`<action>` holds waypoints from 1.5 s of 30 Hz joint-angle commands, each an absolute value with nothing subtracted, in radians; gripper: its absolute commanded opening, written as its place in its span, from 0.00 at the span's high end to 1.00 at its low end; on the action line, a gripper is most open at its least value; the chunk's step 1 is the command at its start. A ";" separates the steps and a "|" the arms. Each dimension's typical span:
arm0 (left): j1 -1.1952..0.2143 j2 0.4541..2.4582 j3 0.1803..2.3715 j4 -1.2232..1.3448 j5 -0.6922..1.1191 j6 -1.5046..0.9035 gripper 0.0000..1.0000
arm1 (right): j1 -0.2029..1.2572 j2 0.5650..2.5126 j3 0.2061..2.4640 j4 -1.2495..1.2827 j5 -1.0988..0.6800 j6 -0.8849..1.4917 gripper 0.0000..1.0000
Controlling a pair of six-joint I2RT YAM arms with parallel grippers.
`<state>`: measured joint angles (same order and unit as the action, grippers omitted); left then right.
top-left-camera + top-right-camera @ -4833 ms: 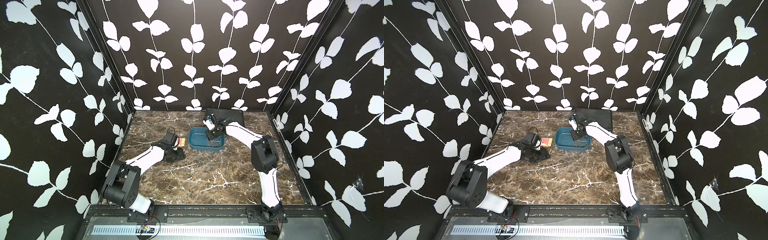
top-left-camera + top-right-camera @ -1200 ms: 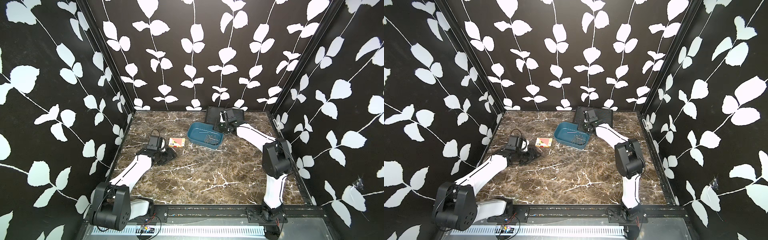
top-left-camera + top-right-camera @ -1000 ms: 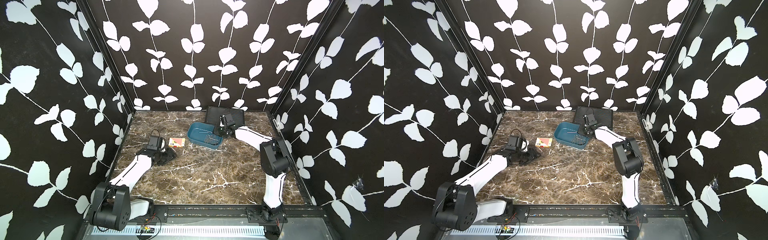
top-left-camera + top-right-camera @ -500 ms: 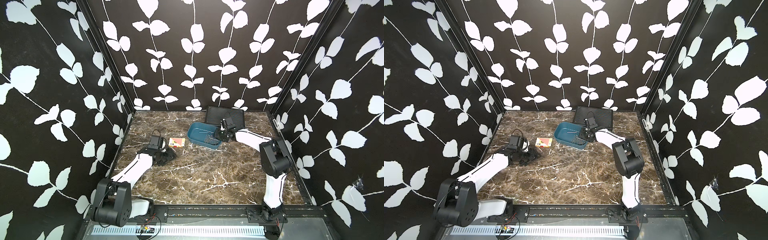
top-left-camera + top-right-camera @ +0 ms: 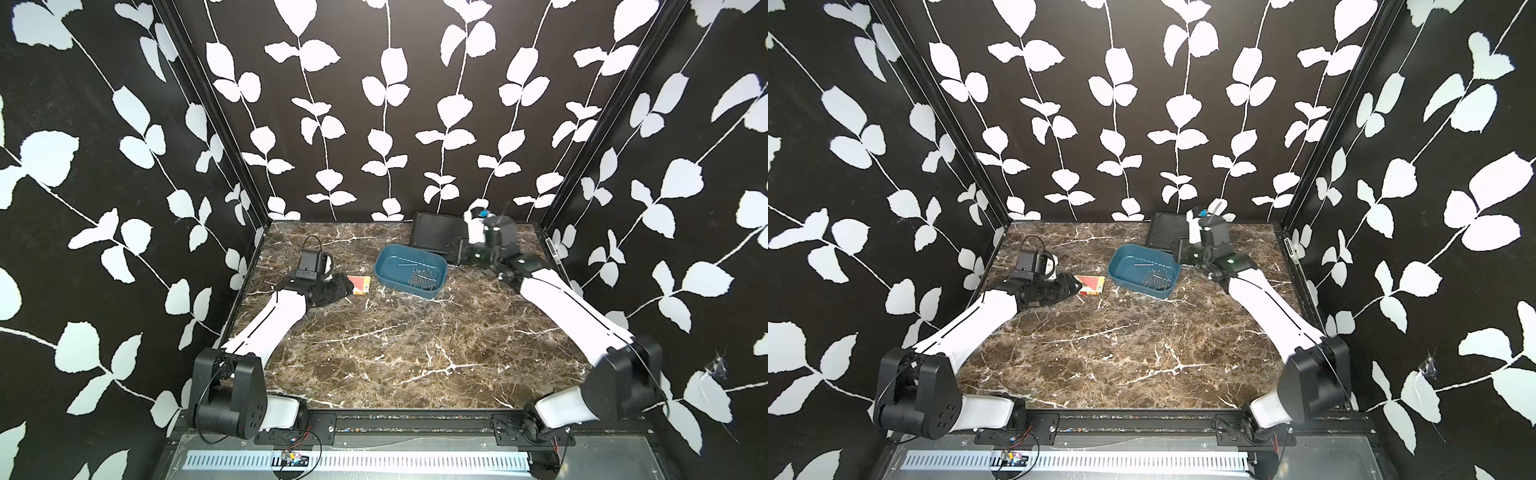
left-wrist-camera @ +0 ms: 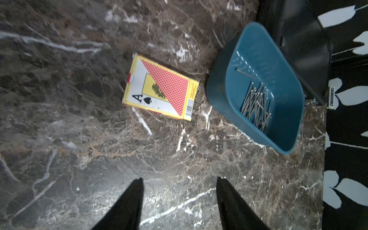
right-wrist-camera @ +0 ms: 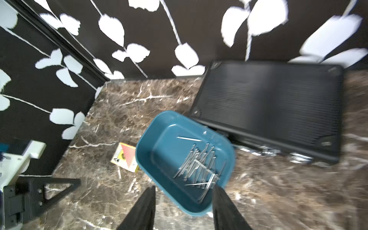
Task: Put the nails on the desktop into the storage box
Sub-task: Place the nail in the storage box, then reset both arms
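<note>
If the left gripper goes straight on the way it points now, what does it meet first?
Most likely the flat yellow-and-red playing-card box, lying on the brown marble desktop just ahead of the left gripper; depth is unclear.

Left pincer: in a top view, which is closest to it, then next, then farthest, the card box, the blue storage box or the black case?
1. Card box: right beside the left pincer, at its tips.
2. Storage box: further along, past the card box.
3. Black case: farthest, behind the storage box by the back wall.

Robot lab booth: leaf-patterned walls (image 5: 374, 104) enclose a marble desktop (image 5: 395, 340).
</note>
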<state>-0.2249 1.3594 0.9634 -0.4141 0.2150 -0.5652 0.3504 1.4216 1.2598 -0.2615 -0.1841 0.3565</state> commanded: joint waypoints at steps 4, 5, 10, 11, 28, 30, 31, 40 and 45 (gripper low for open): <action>-0.227 1.287 0.994 -0.397 0.020 -0.486 0.27 | 0.191 1.294 1.132 -0.195 -0.172 0.137 0.30; -0.227 1.275 0.987 -0.385 0.002 -0.462 0.26 | 0.165 1.277 1.111 -0.194 -0.146 0.112 0.26; -0.227 1.208 0.917 -0.296 -0.060 -0.333 0.21 | 0.029 1.224 0.968 -0.127 -0.051 0.072 0.23; -0.227 1.189 0.893 -0.270 -0.088 -0.309 0.21 | 0.008 1.220 0.931 -0.102 -0.051 0.060 0.23; -0.208 1.104 0.566 0.197 -0.235 0.030 0.06 | -0.048 1.407 0.492 0.571 -0.032 0.044 0.22; -0.197 1.142 0.549 0.263 -0.238 0.078 0.03 | -0.048 1.429 0.444 0.677 -0.030 0.047 0.22; -0.187 1.171 0.541 0.303 -0.223 0.091 0.03 | -0.048 1.447 0.403 0.770 -0.032 0.042 0.22; -0.122 1.395 0.524 0.536 -0.121 0.166 0.03 | -0.029 1.529 0.393 0.867 -0.059 0.006 0.15; -0.110 1.454 0.461 0.688 -0.096 0.173 0.03 | -0.018 1.527 0.404 0.838 -0.040 -0.001 0.00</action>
<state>-0.1196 1.4437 0.4931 0.5446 -0.1333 0.1444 -0.0261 1.5311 0.3725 0.8047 -0.0437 0.0097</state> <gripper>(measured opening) 0.973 0.991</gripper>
